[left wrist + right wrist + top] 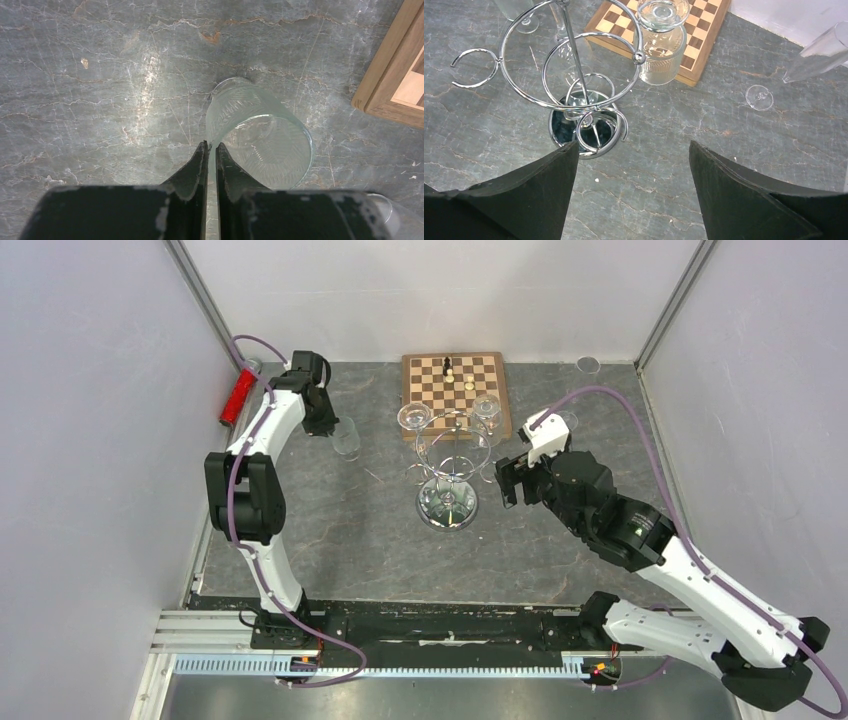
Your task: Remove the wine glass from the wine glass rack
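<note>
L gripper (211, 146) pinches rim of ribbed clear wine glass (260, 142); R gripper (633, 146) wide open, empty, by chrome wire rack (559, 130).

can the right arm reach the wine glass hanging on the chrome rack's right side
Probably yes: the right claw is open, facing the ribbed clear wine glass on the chrome wire rack, nothing between.

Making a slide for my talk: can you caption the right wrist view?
Open right gripper faces the chrome rack, a wine glass hanging upside down from it.
</note>
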Robot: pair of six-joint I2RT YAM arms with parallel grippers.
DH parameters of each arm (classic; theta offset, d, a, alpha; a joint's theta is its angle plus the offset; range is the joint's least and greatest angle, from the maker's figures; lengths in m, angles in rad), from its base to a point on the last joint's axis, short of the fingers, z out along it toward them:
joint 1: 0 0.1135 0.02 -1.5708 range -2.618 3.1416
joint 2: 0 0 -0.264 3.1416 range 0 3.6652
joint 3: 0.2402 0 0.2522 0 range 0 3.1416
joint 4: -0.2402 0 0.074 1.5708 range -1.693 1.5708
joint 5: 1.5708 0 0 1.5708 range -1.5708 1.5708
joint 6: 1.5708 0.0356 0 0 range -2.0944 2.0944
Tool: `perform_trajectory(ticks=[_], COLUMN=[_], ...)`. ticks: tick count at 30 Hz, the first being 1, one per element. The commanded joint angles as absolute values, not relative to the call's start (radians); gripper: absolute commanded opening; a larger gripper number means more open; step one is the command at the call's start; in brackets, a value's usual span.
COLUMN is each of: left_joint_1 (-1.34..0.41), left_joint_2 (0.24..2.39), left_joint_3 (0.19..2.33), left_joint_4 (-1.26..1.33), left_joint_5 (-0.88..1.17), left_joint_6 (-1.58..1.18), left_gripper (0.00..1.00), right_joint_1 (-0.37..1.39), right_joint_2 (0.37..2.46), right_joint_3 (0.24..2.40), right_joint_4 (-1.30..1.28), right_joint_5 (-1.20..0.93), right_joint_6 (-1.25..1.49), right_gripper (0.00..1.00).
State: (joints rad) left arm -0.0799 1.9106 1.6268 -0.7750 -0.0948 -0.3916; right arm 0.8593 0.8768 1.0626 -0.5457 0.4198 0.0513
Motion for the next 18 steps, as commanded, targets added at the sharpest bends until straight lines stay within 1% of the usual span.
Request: perform_trajectory(ticks=[1,2,3,8,12,13,16,18], left_joint_1=[-0.074,-0.074,-0.074,-0.074,-0.074,-0.074,-0.074,-0.075], left_joint_2=[1.888,1.882,1.879,1.845,1.808,1.795,1.75,1.716], left_joint_3=[1.657,1.654,1.653,1.642,1.64,1.638,1.62,1.603], left_joint_4=[-0.725,-0.725,-0.726,-0.733,-0.749,-0.754,-0.758,-0.756], left_joint_5=[-0.069,-0.069,-0.07,-0.076,-0.074,-0.071,-0.054,-0.039], left_joint_6=[-0.338,-0.335,-0.33,-0.315,-0.31,-0.31,-0.314,-0.319], left_gripper=[0.17,0.24,0.27,0.37,0.54,0.6,0.71,0.75], right_joint_1=[0.856,0.856,0.856,0.856,0.857,0.856,0.855,0.855], right_joint_2=[0.894,0.898,0.905,0.942,0.969,0.975,1.006,1.036], right_joint_3=[1.07,1.076,1.084,1.128,1.175,1.189,1.243,1.295], right_joint_4=[-0.518,-0.521,-0.525,-0.539,-0.548,-0.549,-0.559,-0.573], right_joint_5=[0.432,0.433,0.435,0.447,0.476,0.486,0.513,0.516], right_joint_6=[0.04,0.041,0.042,0.039,0.03,0.027,0.017,0.009], right_gripper=[0.84,0.84,0.85,0.85,0.85,0.85,0.86,0.86])
